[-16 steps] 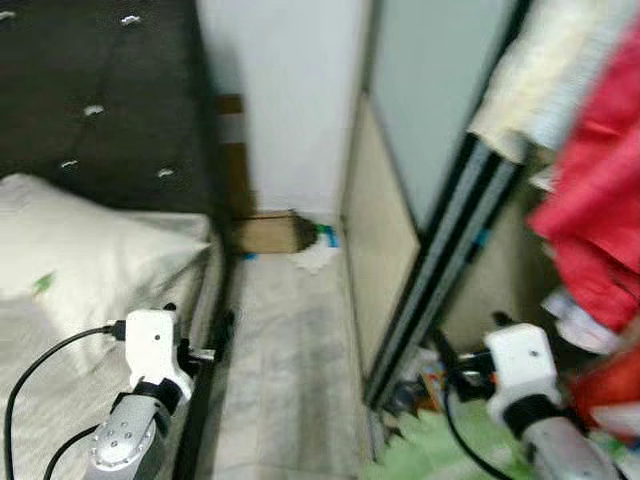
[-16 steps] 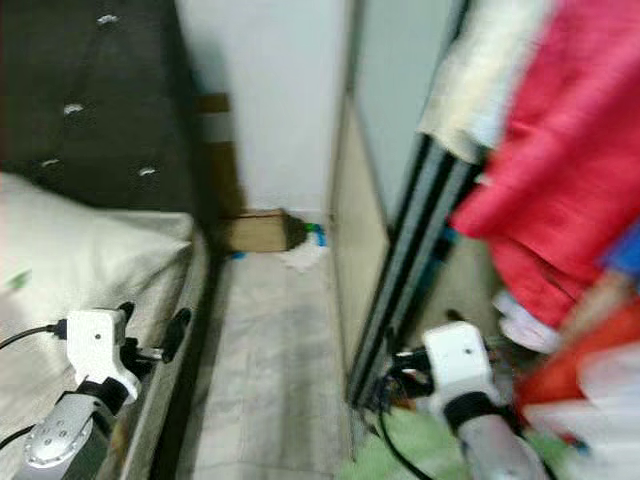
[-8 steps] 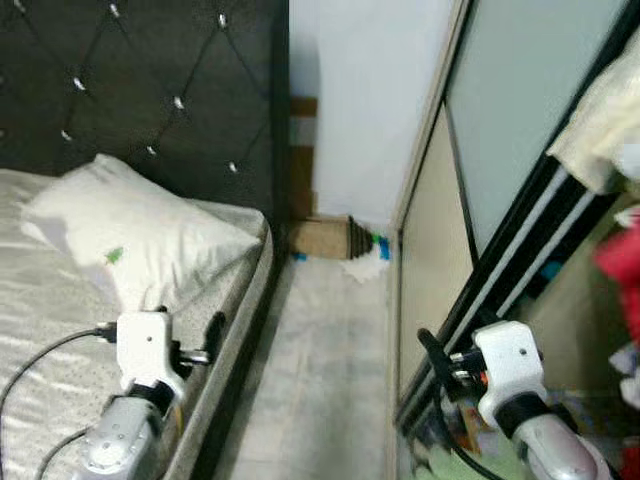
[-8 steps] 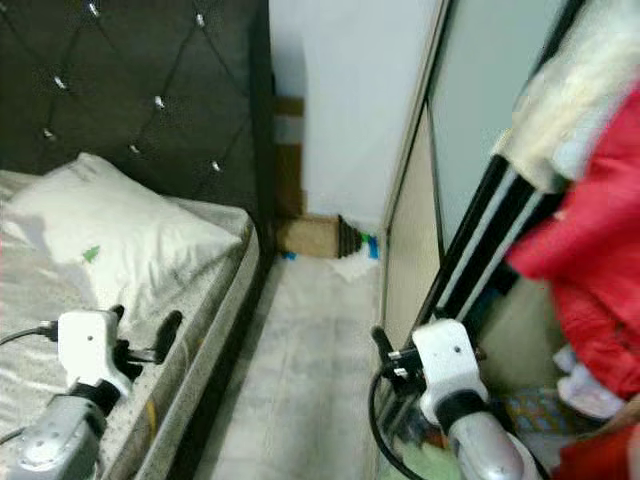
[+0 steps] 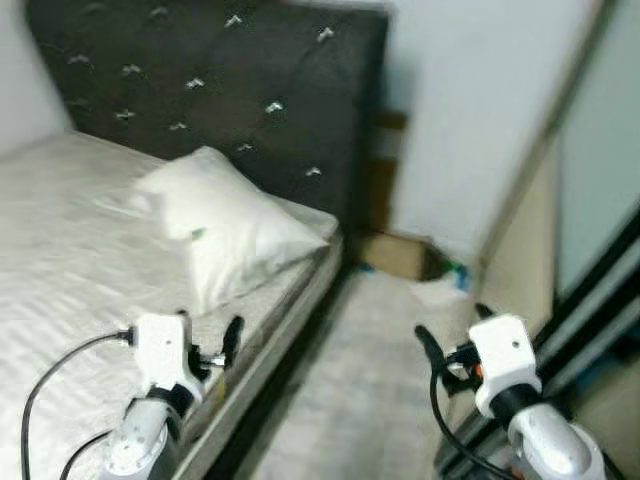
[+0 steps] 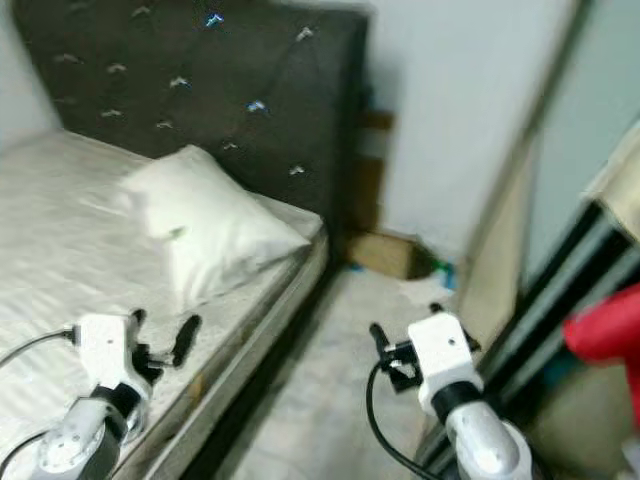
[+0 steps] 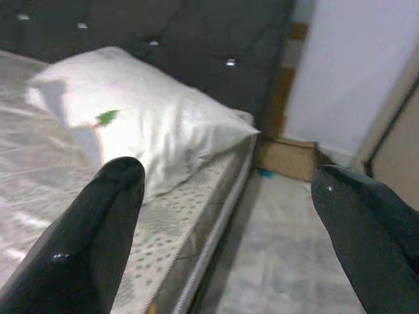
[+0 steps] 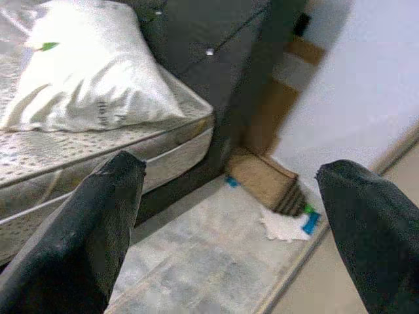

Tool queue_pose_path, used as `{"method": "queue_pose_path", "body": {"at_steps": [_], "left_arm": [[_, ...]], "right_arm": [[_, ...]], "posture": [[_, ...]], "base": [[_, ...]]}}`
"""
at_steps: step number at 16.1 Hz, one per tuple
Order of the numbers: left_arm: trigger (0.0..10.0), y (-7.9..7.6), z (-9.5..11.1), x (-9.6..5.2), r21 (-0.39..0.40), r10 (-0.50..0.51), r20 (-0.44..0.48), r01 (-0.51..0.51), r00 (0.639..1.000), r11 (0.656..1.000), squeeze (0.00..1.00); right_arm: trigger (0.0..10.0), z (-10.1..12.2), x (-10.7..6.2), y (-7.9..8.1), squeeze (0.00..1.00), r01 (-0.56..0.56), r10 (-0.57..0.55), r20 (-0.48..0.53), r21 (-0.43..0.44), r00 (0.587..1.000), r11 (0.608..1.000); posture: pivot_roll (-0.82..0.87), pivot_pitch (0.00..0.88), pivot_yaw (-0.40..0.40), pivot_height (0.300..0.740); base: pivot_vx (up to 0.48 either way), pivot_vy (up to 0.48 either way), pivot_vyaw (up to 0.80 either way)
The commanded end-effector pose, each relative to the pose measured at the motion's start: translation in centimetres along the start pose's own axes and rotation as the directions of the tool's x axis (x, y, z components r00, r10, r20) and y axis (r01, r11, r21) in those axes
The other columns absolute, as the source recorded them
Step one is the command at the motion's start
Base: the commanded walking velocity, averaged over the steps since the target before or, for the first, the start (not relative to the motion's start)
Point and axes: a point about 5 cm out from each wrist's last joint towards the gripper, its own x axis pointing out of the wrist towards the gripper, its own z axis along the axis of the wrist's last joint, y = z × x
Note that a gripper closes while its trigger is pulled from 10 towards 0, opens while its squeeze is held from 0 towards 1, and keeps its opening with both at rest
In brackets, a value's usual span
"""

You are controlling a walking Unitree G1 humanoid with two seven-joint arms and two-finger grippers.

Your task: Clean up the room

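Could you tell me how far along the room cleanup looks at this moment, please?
Little looks done. The bed carries just a white pillow. Nothing is in hand: the left gripper and right gripper are both open and hold nothing. Still left on the floor by the wall: a brown cardboard piece and crumpled white paper.

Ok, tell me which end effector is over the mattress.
The left end effector, hovering above the mattress edge; the right end effector hangs over the floor.
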Motion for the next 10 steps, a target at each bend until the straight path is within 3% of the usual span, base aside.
{"method": "queue_pose_path", "body": {"at_steps": [1,10], "left_arm": [[10.0,0.5,0.4,0.1,0.016,0.018,0.011,-0.018,1.000,1.000,0.00],[10.0,0.3,0.6,0.1,0.022,-0.008,0.022,0.007,1.000,1.000,0.00]], "right_arm": [[10.0,0.3,0.3,0.0,0.00,-0.009,0.009,0.017,-0.004,1.000,1.000],[10.0,0.7,1.9,0.3,0.00,-0.038,0.039,0.049,-0.006,0.998,0.999]], "posture": [[0.01,0.000,-0.065,0.740],[0.03,0.000,-0.068,0.740]], "base": [[0.000,0.000,0.80],[0.000,0.000,0.80]]}}
